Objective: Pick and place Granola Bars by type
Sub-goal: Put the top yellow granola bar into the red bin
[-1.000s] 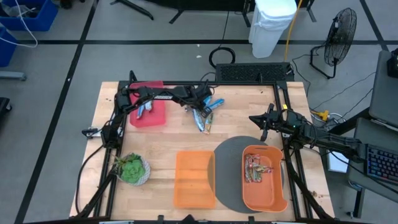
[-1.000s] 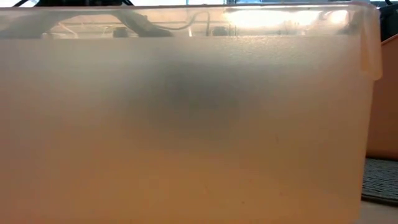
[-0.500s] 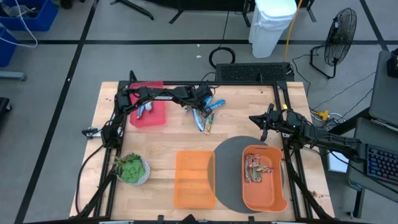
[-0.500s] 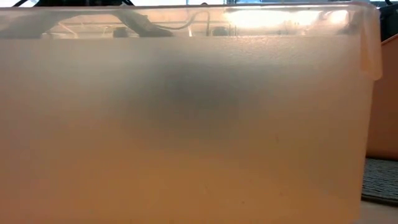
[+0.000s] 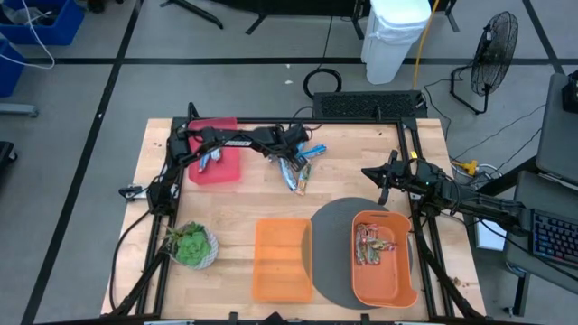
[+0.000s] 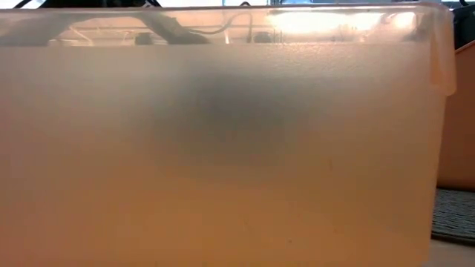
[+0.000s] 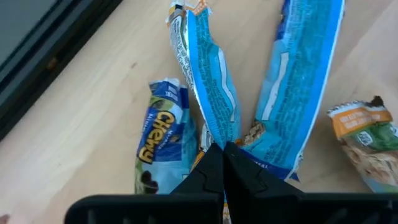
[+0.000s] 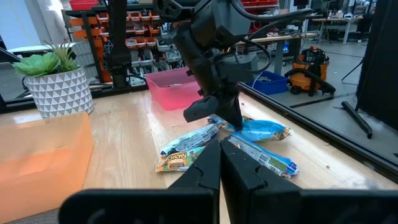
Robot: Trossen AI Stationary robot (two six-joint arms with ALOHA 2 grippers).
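Observation:
Several granola bars (image 5: pixel 300 168) lie in a loose pile on the table's far middle, mostly blue, with one tan-labelled bar (image 7: pixel 367 137). My left gripper (image 7: pixel 222 149) is down on the pile, shut on a narrow blue bar (image 7: pixel 205 81). More bars lie in the red bin (image 5: pixel 215 149). Reddish-brown bars lie in the orange bin (image 5: pixel 384 257) on the right. My right gripper (image 8: pixel 221 146) is shut on nothing and hovers at the table's right side (image 5: pixel 384 176). My left gripper pinches the narrow blue bar by its crimped end (image 7: pixel 216 132) between the two fingertips. The fingers come from above, slanting down, roughly in line with the bar. The rest of the bar runs away from the fingers beside a wider blue bar (image 7: pixel 305 81); whether it is lifted I cannot tell.
An empty orange bin (image 5: pixel 282 257) sits at the near middle, and its wall (image 6: pixel 223 148) fills the low view. A grey round mat (image 5: pixel 330 235) lies under the right bin. A potted plant (image 5: pixel 191 244) stands near the left. Bare wood shows around the pile.

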